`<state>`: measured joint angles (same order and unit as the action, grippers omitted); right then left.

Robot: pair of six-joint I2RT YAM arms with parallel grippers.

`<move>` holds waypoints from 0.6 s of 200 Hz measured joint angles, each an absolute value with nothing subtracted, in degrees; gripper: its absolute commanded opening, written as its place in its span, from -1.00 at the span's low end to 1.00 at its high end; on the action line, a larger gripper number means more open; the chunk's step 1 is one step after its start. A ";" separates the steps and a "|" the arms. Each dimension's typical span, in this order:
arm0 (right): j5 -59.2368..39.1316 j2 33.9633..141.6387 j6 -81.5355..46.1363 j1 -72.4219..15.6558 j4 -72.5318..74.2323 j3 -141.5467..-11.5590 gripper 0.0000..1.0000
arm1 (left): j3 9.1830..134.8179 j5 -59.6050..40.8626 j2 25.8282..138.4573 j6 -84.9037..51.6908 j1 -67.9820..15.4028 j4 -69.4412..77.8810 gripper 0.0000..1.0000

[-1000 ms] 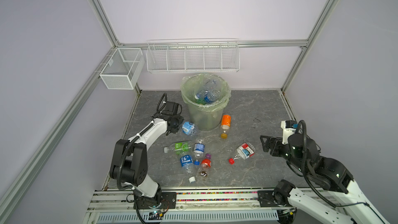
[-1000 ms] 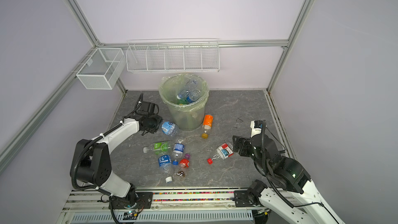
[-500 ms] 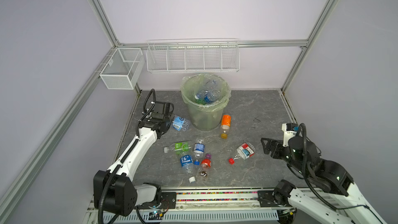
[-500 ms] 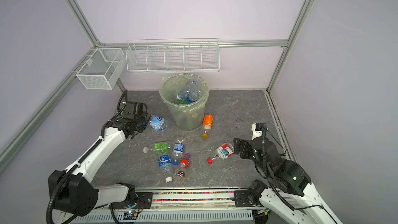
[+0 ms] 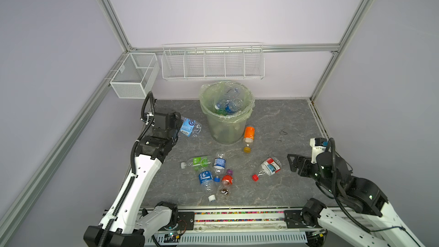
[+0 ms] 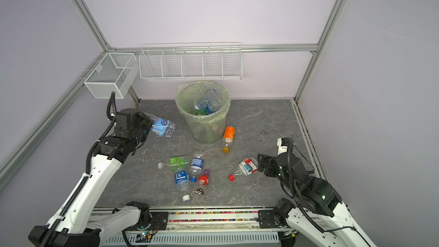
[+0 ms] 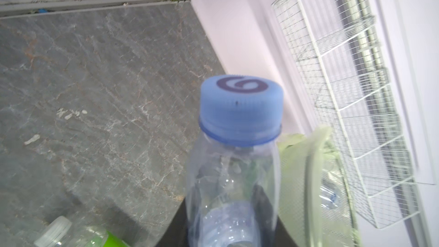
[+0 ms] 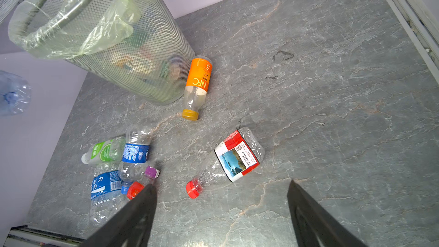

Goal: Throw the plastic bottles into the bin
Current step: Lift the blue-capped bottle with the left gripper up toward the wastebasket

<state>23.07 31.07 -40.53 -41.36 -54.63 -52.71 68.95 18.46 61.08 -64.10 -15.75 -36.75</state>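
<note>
My left gripper (image 5: 177,128) (image 6: 149,127) is shut on a clear plastic bottle (image 5: 190,125) (image 6: 162,125) with a blue label, held above the floor just left of the bin (image 5: 247,112) (image 6: 183,112). In the left wrist view this blue-capped bottle (image 7: 234,174) fills the gap between the jaws of the left gripper (image 7: 228,212). Several bottles (image 5: 229,105) lie inside the bin. My right gripper (image 5: 291,163) (image 6: 260,162) (image 8: 221,184) stands open and empty, low, just right of a red-labelled bottle (image 5: 270,166) (image 8: 237,155).
An orange-labelled bottle (image 5: 248,136) (image 8: 198,79) lies against the bin's base. Green-, blue- and red-labelled bottles (image 5: 198,161) (image 5: 205,178) (image 5: 226,180) are clustered front centre. A white mesh box (image 5: 133,77) and a long wire rack (image 5: 212,64) hang on the walls.
The left arm has lifted the blue-labelled bottle off the floor and carried it left and up, its jaws closing tighter. The right gripper has shifted slightly and stays open.
</note>
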 measured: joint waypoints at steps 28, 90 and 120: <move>22.65 31.07 -40.75 -41.36 -54.63 -52.12 0.77 | 74.96 18.96 60.14 -60.55 -15.77 -36.75 -1.00; 21.37 31.18 -41.63 -41.34 -54.57 -51.68 0.77 | 86.26 24.45 59.44 -52.47 -20.71 -37.71 -1.00; 20.91 31.46 -42.06 -41.34 -53.74 -50.19 0.77 | 89.95 28.01 59.88 -48.80 -25.52 -38.35 -1.00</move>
<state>20.91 31.46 -42.06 -41.34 -53.74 -50.19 89.95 28.01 59.88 -48.80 -25.52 -38.35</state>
